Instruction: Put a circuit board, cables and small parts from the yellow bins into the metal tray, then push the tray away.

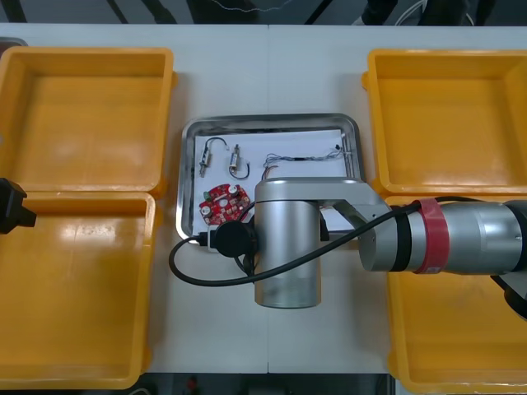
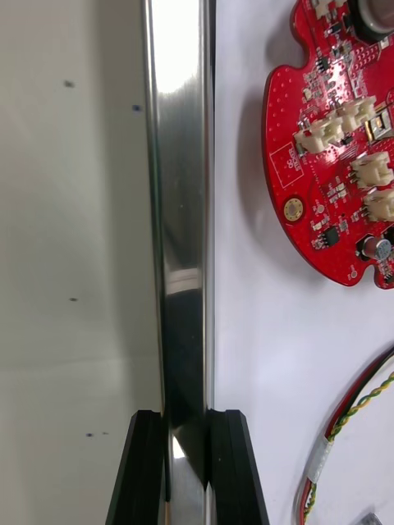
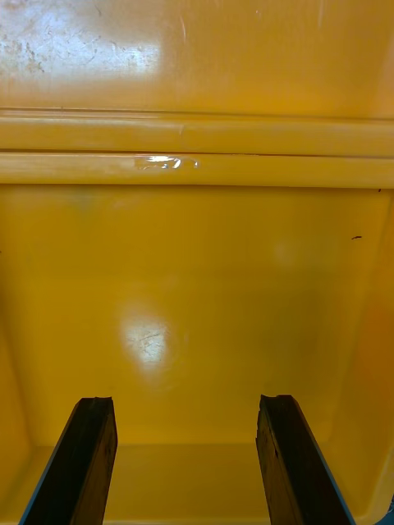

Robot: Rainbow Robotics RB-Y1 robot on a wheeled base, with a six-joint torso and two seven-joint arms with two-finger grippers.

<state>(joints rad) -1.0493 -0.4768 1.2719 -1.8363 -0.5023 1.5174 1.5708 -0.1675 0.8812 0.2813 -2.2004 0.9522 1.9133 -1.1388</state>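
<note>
right gripper pinching the tray's near rim

the right gripper (image 2: pixel 186 418) has its fingers closed on the metal tray's (image 2: pixel 180 205) near rim, at 6 o'clock. risk, as i judge it: the hold is narrow and the rim slick, so a push could slip the rim free or swing the tray askew on the bench (image 1: pixel 272 74), scattering its load. inside, on white lining, the red circuit board (image 1: pixel 222 203) lies nearest, about 7 o'clock, with a red and yellow cable (image 2: pixel 345 418) near it. farther in, two small metal parts (image 1: pixel 212 155) sit at 11 o'clock and a thin cable (image 1: pixel 305 156) at 1 o'clock. the left gripper (image 3: pixel 187 402), fingers apart and empty, hovers over the yellow bins (image 1: pixel 74 296) at 9 o'clock; the bins look bare.
</note>
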